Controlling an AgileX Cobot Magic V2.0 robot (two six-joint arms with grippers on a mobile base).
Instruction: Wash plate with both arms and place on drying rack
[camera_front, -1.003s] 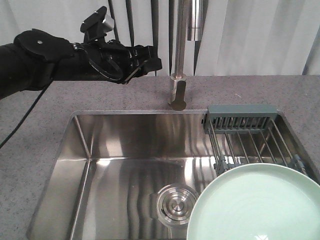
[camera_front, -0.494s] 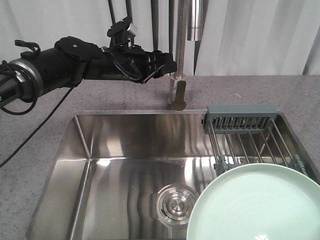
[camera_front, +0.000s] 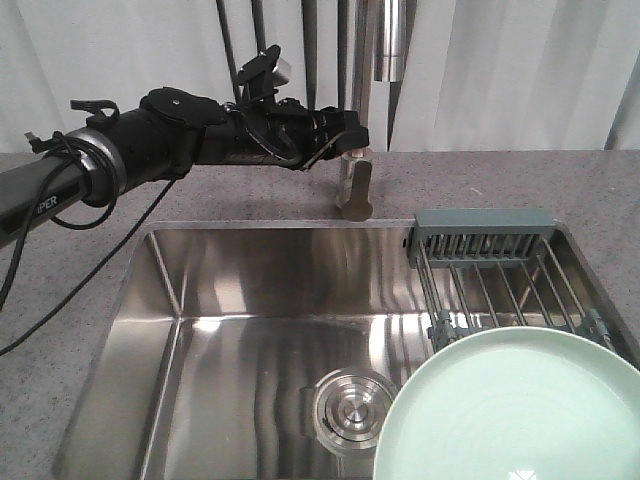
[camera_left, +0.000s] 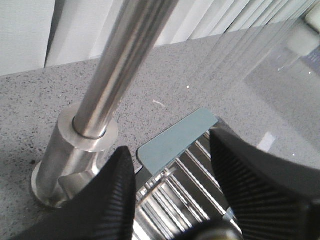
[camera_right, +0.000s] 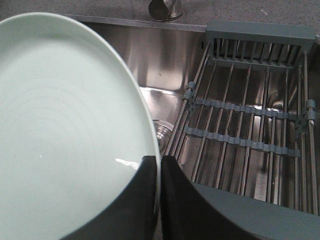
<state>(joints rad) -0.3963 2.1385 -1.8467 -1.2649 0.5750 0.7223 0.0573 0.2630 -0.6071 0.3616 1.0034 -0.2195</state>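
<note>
We hold the plate (camera_front: 510, 405) by its rim in the clenched jaws of the right gripper (camera_right: 159, 167), over the near right of the sink (camera_front: 230, 300) beside the drying rack (camera_front: 484, 236), while the left gripper (camera_left: 170, 145), jaws released, hovers at the far faucet (camera_front: 356, 185), presumably to start the rinse.

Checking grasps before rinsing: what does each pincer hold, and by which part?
Right pincer pinches the plate by its rim; left pincer is open, holding nothing.
</note>
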